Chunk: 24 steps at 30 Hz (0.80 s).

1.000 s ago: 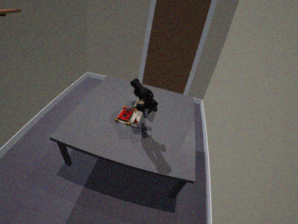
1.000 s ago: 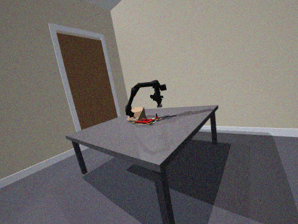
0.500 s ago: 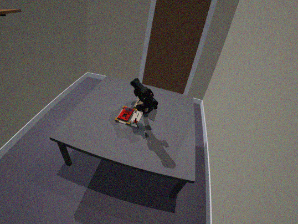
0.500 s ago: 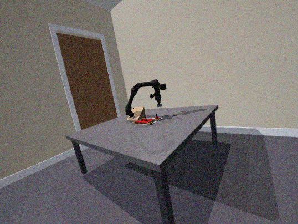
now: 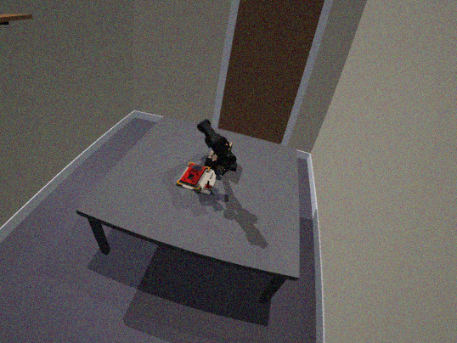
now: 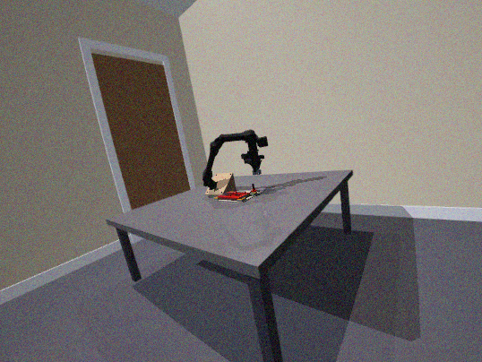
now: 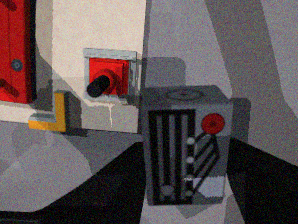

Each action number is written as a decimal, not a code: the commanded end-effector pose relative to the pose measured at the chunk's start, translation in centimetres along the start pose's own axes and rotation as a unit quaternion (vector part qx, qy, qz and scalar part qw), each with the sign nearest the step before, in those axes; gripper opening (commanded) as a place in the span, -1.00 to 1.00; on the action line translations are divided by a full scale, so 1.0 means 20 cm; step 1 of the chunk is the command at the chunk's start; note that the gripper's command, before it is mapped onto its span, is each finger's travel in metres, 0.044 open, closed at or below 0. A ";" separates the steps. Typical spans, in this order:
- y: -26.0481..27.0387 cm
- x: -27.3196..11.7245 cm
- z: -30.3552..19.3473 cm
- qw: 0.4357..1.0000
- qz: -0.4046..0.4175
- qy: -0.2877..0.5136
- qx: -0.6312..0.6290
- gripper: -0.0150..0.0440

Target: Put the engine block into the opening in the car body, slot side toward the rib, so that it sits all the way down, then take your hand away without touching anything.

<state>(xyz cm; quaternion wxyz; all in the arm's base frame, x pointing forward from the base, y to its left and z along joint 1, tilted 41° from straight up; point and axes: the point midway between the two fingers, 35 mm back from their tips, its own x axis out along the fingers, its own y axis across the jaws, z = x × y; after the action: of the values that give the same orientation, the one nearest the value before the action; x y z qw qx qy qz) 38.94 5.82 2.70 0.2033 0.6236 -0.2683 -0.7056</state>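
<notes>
My gripper point(image 5: 219, 174) point(image 6: 256, 169) point(image 7: 187, 155) is shut on the engine block, with a black finger on each side of it. The engine block point(image 6: 257, 172) point(image 7: 171, 150) is a grey box with dark slots, slanted stripes and a red disc on the face toward the wrist camera. It hangs above the table, beside the edge of the cream board. The red car body point(image 5: 185, 180) point(image 6: 230, 196) point(image 7: 12, 40) lies on that board, only partly inside the wrist view at the left. The inside of its opening and the rib cannot be made out.
The cream board point(image 7: 100, 25) has yellow corner brackets point(image 7: 60, 112). A red square mount point(image 7: 118, 72) with an upright black peg point(image 7: 97, 86) stands near its edge, close to the block. A tan wedge-shaped stand point(image 6: 219, 183) stands between the arm's base and the board.
</notes>
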 end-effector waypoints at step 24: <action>0.30 0.07 0.03 0.887 -0.007 0.003 0.462 -0.49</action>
<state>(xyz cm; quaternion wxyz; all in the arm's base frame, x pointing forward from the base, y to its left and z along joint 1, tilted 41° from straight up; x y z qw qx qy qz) 38.17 1.04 4.79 -0.0672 0.6537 -0.5261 -0.5398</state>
